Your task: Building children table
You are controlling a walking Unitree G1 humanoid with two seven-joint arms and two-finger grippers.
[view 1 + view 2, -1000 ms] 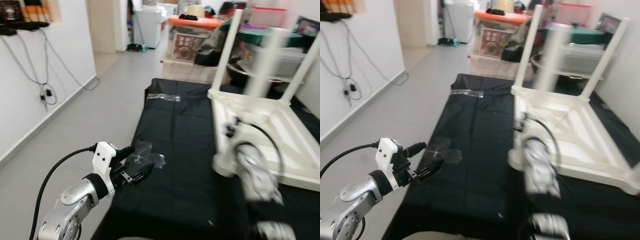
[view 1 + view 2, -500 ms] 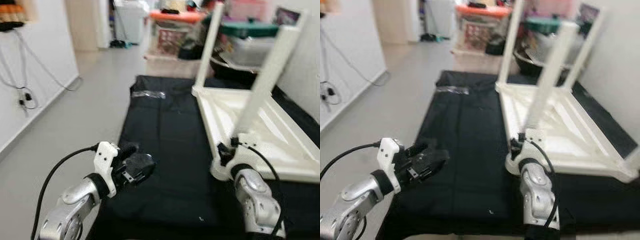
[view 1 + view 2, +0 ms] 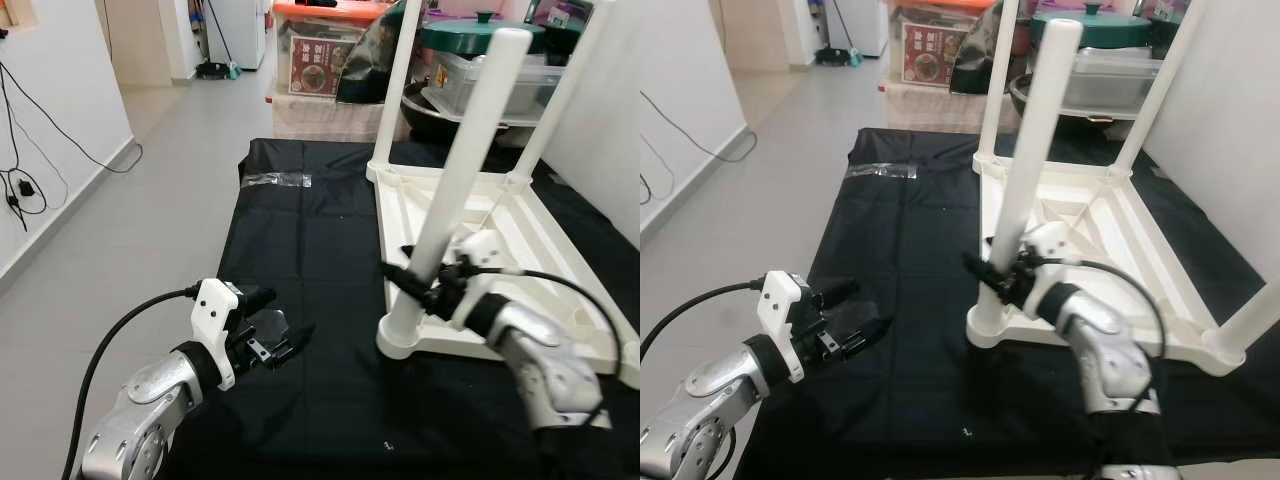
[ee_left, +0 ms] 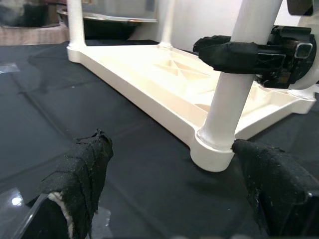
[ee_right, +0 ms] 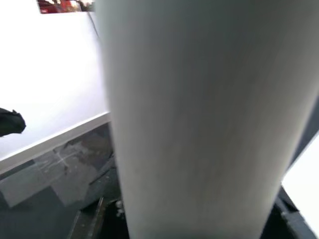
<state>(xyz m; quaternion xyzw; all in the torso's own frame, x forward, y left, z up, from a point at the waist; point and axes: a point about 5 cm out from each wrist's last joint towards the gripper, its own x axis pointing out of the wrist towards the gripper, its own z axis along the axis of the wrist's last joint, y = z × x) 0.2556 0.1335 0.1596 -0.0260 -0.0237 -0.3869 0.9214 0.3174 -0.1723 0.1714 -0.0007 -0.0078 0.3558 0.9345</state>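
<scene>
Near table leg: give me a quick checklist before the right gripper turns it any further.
1. Right gripper around the near leg: ok.
2. Leg seated in its corner socket: ok, fully tightened cannot tell.
3. Leg upright: not ok, leans slightly.
4. Tabletop upside down on the black cloth: ok.
5. Left gripper open, apart from the leg: ok.

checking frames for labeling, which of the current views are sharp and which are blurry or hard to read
Both eye views: sharp, evenly lit. Left wrist view: table leg clear, left gripper fingers soft. Right wrist view: the leg is a close, featureless blur.
</scene>
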